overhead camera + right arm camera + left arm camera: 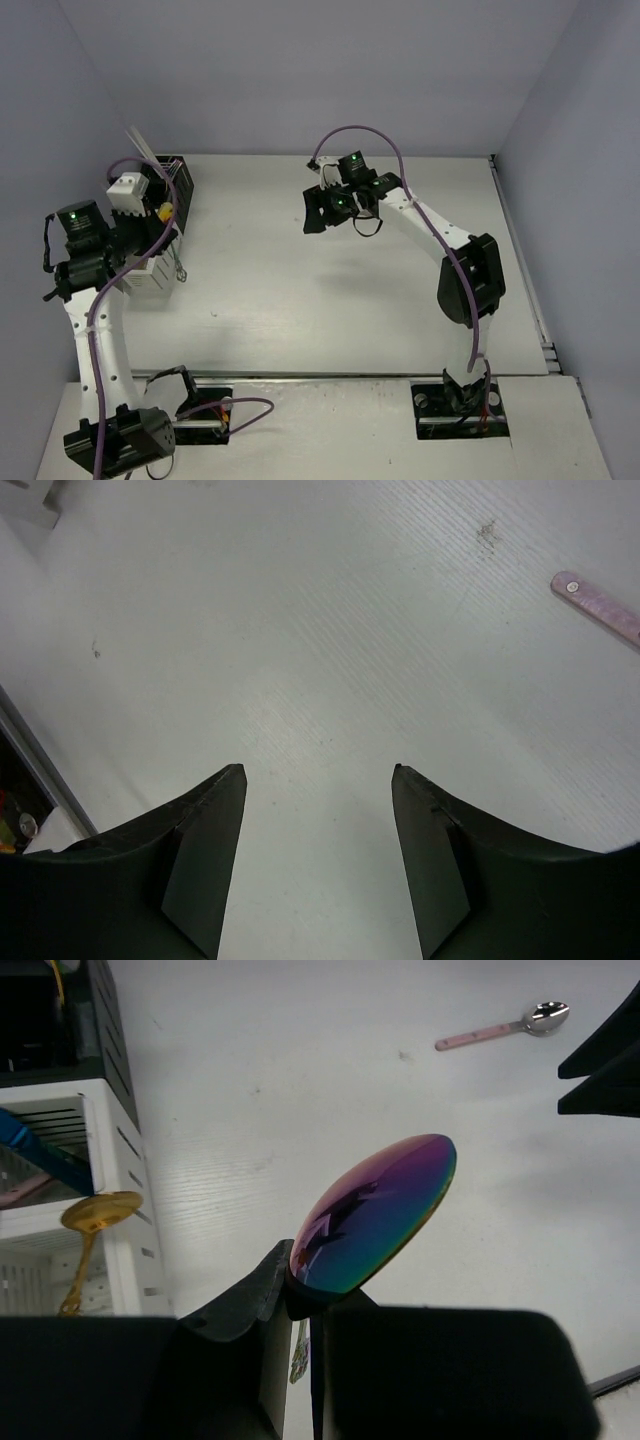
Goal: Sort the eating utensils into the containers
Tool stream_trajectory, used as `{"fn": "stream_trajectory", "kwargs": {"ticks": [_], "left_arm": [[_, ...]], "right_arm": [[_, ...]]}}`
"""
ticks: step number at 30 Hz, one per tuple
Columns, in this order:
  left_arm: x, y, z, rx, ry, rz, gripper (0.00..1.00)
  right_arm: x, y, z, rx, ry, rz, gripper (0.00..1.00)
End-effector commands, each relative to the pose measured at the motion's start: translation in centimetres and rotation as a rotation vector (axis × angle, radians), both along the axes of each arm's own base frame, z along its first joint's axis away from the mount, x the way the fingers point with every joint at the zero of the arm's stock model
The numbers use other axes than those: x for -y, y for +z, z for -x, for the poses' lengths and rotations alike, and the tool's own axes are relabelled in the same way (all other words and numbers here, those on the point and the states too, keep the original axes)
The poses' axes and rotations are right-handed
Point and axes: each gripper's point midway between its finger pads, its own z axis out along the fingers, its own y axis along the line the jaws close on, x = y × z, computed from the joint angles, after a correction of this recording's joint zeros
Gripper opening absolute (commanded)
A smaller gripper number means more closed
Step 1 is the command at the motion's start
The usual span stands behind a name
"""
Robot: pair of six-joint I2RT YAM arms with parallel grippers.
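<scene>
My left gripper (305,1295) is shut on the neck of a spoon with an iridescent purple-blue bowl (375,1210), held above the table beside the white caddy (120,1160). That caddy holds a gold spoon (100,1210) and a blue-handled piece (45,1155). The black caddy (100,1020) stands behind it; in the top view pale sticks (140,145) poke out of it. A pink-handled spoon (505,1028) lies on the table, its handle end (600,605) just right of my right gripper (318,770), which is open and holds nothing.
In the top view both caddies, black (180,185) and white (150,275), stand at the table's left side under the left arm. My right gripper (322,212) hovers over the table's middle back. Grey walls close in the table on three sides.
</scene>
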Motion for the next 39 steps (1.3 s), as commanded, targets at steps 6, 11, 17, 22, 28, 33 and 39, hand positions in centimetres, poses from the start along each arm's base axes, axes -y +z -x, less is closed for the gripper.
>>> {"fn": "stream_trajectory", "kwargs": {"ticks": [6, 11, 17, 22, 28, 33, 39], "left_arm": [[-3.0, 4.2, -1.5, 0.058, 0.014, -0.111, 0.0], [-6.2, 3.9, -2.9, 0.034, 0.08, -0.196, 0.0], [-9.1, 4.7, -5.1, 0.11, 0.118, -0.237, 0.0], [-10.0, 6.4, -7.1, 0.202, 0.094, -0.281, 0.0], [-9.3, 6.6, -8.5, 0.315, -0.007, -0.328, 0.0], [-9.9, 4.8, -9.3, 0.315, -0.049, -0.385, 0.0], [-10.4, 1.9, -9.0, 0.254, -0.101, -0.445, 0.0]], "right_arm": [[-0.3, 5.3, -1.4, 0.222, 0.04, -0.014, 0.56], [0.3, 5.0, -1.7, 0.238, 0.033, 0.011, 0.56], [0.4, 4.7, -1.4, 0.224, 0.042, 0.007, 0.54], [1.0, 4.7, -1.7, 0.235, 0.041, 0.014, 0.52], [1.4, 4.8, -2.1, 0.242, 0.036, 0.015, 0.52], [2.0, 5.0, -2.5, 0.248, 0.026, 0.018, 0.52], [2.6, 4.3, -2.8, 0.232, 0.014, 0.024, 0.52]]}}
